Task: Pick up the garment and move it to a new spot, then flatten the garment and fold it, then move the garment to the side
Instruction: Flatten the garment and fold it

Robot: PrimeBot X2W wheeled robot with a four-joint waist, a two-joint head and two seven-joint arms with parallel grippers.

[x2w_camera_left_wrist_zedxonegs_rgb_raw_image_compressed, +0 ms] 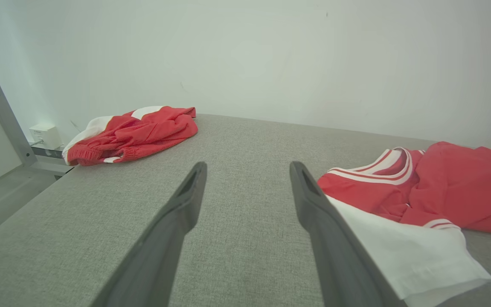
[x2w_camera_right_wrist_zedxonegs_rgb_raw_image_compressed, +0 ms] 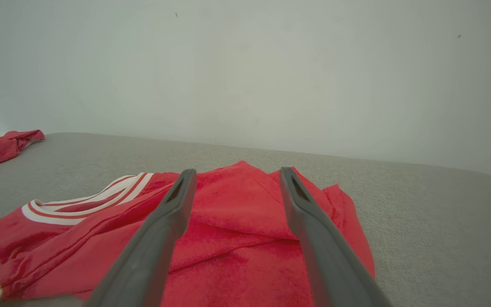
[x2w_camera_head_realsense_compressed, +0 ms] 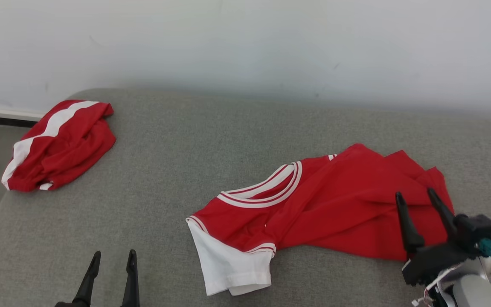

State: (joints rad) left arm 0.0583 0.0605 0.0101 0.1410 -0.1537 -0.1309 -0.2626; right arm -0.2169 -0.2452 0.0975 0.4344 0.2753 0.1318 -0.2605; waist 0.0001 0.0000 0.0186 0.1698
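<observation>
The grey fabric surface (x2w_camera_head_realsense_compressed: 185, 140) is carrying the red jersey (x2w_camera_head_realsense_compressed: 335, 204), crumpled, right of centre, white sleeve nearest me. My right pincer (x2w_camera_head_realsense_compressed: 414, 193) is hovering released over its right end; my left pincer (x2w_camera_head_realsense_compressed: 114, 253) is standing released, well left.

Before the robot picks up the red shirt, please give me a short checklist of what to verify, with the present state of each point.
1. Right gripper open: ok.
2. Left gripper open: ok.
3. Right gripper above the crumpled red shirt with white sleeve: ok.
4. Right fingers touching the cloth: cannot tell.
5. Shirt lying flat: not ok, it is folded over itself.
6. Bare grey fabric surface left of the shirt, before the bunched red-and-white garment: ok.
</observation>
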